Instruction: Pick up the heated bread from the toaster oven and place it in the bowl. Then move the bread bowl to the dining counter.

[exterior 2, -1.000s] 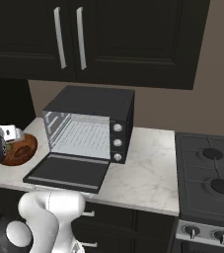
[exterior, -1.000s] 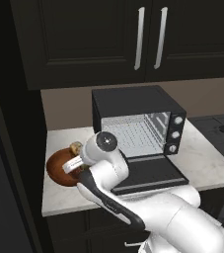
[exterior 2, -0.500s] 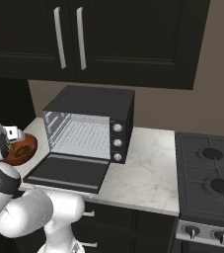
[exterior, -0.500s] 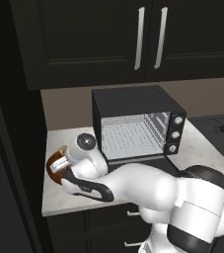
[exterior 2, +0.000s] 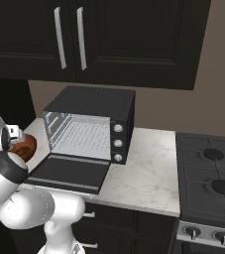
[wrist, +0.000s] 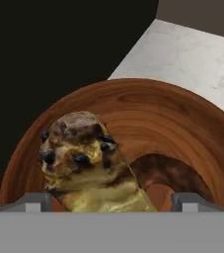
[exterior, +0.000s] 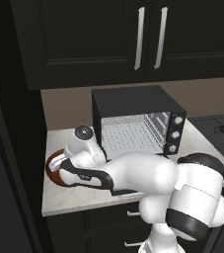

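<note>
With the bread (wrist: 86,163) between the spread fingertips of the open gripper (wrist: 111,201) and in the bowl (wrist: 182,133), lift straight up so neither finger drags the bread out, then regrip the bowl's rim.

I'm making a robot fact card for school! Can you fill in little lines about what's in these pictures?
bread: the heated bread sits in the bowl, between the jaws
gripper: gripper above the bowl; cannot tell whether the jaws grip the bread
bowl place: on the marble worktop, left of the toaster oven
oven: door down, rack bare
stove: right of the worktop
</note>
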You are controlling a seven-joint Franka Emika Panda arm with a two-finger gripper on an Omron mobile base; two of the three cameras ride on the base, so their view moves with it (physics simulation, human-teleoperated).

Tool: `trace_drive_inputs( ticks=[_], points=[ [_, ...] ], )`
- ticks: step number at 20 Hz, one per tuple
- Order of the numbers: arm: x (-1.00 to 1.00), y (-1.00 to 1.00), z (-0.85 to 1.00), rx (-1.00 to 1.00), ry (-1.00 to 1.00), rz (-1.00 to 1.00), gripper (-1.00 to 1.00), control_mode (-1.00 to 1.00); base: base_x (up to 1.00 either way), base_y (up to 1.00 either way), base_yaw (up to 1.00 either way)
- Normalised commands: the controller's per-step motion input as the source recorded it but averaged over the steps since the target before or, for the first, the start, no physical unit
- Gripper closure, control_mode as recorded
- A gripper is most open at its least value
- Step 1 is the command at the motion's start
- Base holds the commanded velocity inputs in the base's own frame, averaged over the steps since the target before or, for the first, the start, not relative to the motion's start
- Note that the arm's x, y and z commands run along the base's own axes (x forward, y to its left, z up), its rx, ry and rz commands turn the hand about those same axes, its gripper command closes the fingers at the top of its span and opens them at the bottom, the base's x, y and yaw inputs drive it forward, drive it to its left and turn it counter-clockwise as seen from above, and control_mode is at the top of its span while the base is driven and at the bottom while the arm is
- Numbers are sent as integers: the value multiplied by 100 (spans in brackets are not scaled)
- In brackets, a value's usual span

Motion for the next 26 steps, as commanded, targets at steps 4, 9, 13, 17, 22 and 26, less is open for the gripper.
trace_drive_inputs(
  ticks=[4, 9, 13, 17, 22, 26],
  points=[
    [-81, 14, 75, 0, 0, 0, -100, -100, 0, 0, 0],
    [-86, 0, 34, 0, 0, 1, -100, -100, 0, 0, 0],
    [-36, -1, -8, 0, 0, 0, -100, -100, 0, 0, 0],
    [2, -15, -29, -4, 2, 4, -100, -100, 0, 0, 0],
    [40, -1, -8, -5, 0, 12, -100, -100, 0, 0, 0],
    [8, 0, -10, -5, 6, 13, -100, -100, 0, 0, 0]
  ],
)
